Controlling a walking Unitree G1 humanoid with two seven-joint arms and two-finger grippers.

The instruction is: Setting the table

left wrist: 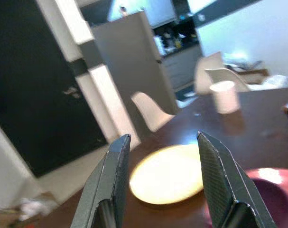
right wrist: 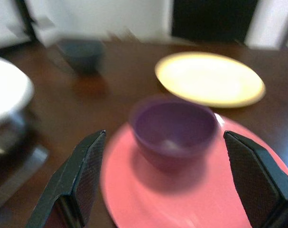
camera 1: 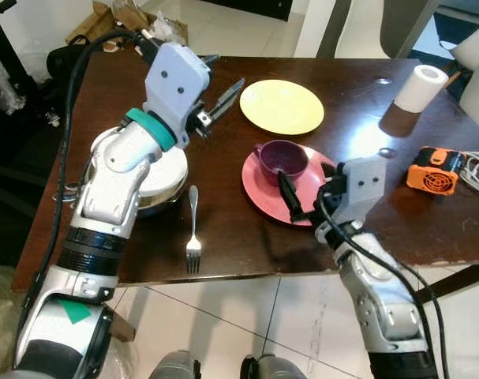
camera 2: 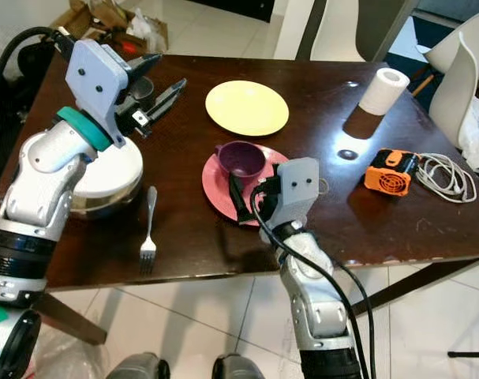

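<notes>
Purple cup [right wrist: 173, 127] on pink plate [right wrist: 191, 190] | right pincer [right wrist: 167, 185] apart, facing cup | left pincer [left wrist: 165, 185] apart

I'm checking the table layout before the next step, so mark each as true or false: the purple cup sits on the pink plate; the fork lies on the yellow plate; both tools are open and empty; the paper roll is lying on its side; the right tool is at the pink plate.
1. The purple cup sits on the pink plate. True.
2. The fork lies on the yellow plate. False: it lies on the bare table, beside the white bowl.
3. The left tool and the right tool are open and empty. True.
4. The paper roll lies on its side. False: it stands upright.
5. The right tool is at the pink plate. True.
</notes>
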